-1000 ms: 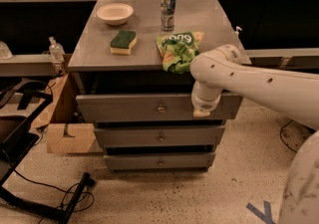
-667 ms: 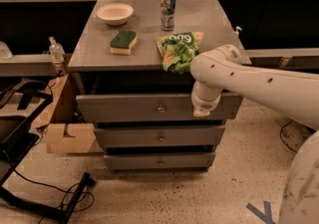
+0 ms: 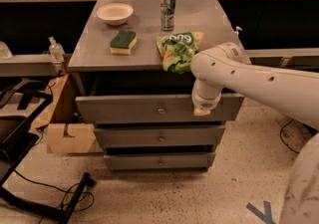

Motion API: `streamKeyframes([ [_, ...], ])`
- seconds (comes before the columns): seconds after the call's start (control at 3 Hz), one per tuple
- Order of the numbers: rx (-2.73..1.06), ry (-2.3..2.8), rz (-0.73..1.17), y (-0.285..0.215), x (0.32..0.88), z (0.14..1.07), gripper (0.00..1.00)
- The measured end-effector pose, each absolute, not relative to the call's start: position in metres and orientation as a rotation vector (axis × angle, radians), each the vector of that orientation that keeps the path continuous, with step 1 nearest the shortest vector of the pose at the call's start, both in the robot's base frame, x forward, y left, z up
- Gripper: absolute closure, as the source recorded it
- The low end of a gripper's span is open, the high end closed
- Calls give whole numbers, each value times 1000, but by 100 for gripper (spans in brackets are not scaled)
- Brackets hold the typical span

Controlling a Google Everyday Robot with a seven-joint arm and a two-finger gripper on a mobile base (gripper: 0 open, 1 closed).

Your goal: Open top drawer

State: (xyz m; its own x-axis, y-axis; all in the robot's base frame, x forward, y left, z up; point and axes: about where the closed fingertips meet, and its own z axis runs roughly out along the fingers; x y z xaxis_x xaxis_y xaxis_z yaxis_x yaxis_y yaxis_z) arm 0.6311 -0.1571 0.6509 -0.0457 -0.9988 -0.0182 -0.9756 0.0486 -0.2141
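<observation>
The top drawer (image 3: 124, 110) is the widest grey front panel of the cabinet, with a small round metal knob (image 3: 161, 111) at its centre. It stands out a little from the cabinet, with a dark gap above it under the grey tabletop (image 3: 89, 54). Two narrower grey drawers (image 3: 129, 137) sit below it and look closed. My gripper (image 3: 202, 111) hangs from the white arm (image 3: 259, 83) against the right part of the top drawer's front, to the right of the knob and apart from it.
On the tabletop are a white bowl (image 3: 114, 13), a green-and-yellow sponge (image 3: 123, 42), a can (image 3: 168, 3) and a green chip bag (image 3: 178, 50) at the front edge. A cardboard box (image 3: 65, 138) stands left of the cabinet. Cables and a black stand (image 3: 55, 198) lie on the floor.
</observation>
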Motion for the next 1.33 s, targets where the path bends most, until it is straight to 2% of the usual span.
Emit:
streamKeyframes([
  [1.33, -2051, 2151, -214, -157, 631, 666, 100],
])
